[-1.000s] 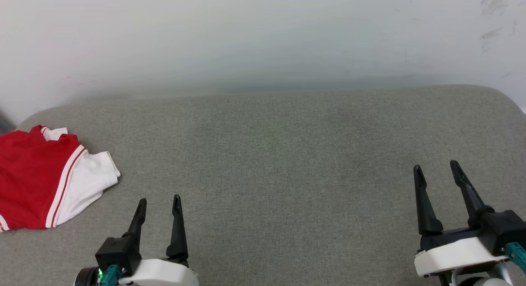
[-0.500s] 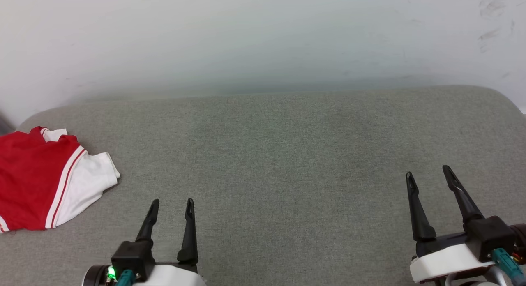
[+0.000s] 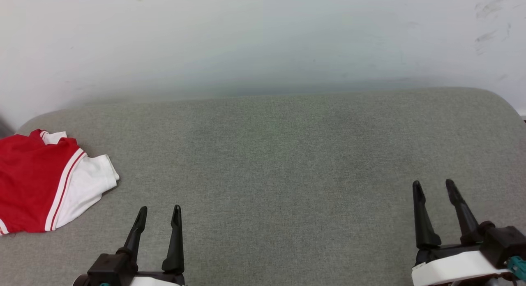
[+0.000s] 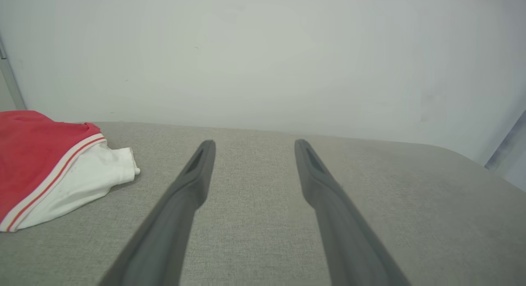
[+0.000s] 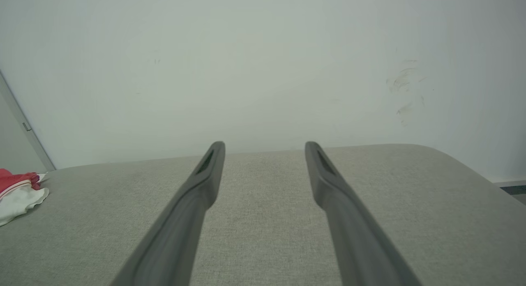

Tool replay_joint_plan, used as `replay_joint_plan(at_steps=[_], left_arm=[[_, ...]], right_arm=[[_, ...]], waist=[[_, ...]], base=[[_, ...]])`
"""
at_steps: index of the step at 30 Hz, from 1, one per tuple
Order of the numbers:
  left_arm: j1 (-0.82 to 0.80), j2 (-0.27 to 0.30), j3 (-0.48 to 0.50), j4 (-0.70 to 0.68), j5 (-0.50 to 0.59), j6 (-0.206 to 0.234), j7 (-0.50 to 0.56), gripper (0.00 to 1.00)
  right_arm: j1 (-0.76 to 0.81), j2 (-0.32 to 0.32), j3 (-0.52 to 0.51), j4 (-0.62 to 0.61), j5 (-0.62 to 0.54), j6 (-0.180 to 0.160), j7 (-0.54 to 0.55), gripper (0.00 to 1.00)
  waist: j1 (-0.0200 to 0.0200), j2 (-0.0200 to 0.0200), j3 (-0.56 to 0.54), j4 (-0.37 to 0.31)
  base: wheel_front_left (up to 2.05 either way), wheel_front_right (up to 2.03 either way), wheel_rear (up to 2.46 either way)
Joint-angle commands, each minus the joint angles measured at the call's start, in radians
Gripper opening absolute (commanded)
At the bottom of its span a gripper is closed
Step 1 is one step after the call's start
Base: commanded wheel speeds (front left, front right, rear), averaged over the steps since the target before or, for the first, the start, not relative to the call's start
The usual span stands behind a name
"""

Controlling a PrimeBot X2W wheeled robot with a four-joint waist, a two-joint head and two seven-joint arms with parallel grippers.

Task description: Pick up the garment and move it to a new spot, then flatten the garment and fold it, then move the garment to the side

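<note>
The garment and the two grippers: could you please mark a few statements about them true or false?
1. The garment lies at the left end of the grey cushion. True.
2. The left gripper is shut on the garment. False: its jaws are open, it holds nothing, and it is apart from the garment.
3. The right gripper is open and holds nothing. True.
4. The garment lies between the two grippers. False: it lies to the left of the left gripper, and bare cushion lies between the grippers.
</note>
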Motion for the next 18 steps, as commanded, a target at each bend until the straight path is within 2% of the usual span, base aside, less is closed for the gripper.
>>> replay_joint_plan(at_steps=[1,10,18], left_arm=[[0.007,-0.001,0.006,0.002,0.023,-0.011,-0.009,1.0],[0.016,-0.009,0.003,0.05,0.102,-0.047,-0.025,1.0],[0.009,-0.009,-0.004,0.054,0.086,-0.044,-0.023,1.0]], right_arm=[[0.009,0.001,0.005,0.002,-0.005,0.0,-0.007,1.0],[0.012,0.001,0.015,0.028,-0.047,0.0,-0.024,1.0],[0.006,0.001,0.017,0.041,-0.031,0.0,-0.023,1.0]], waist=[[0.0,0.0,-0.001,-0.001],[0.0,0.0,-0.005,-0.005],[0.0,0.0,0.003,-0.003]], base=[[0.0,0.0,0.0],[0.0,0.0,0.0],[0.0,0.0,0.0]])
